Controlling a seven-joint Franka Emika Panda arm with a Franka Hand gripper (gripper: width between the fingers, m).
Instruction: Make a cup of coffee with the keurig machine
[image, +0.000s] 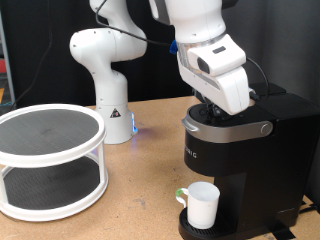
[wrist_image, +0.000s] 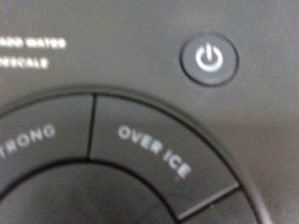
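The black keurig machine (image: 240, 160) stands at the exterior view's right, lid down. The white cup (image: 202, 205) sits on its drip tray under the spout, a green tint at its handle. My hand presses down close over the machine's top, and the gripper's fingers are hidden between the hand and the lid. The wrist view is filled by the keurig machine's button panel (wrist_image: 140, 159) at very close range: a power button (wrist_image: 209, 59), an "OVER ICE" button (wrist_image: 154, 161) and part of a "STRONG" button (wrist_image: 37, 145).
A white two-tier round rack (image: 50, 160) with dark mesh shelves stands at the exterior view's left on the wooden table (image: 150, 190). My own white robot base (image: 112, 110) stands behind it. Black curtain at the back.
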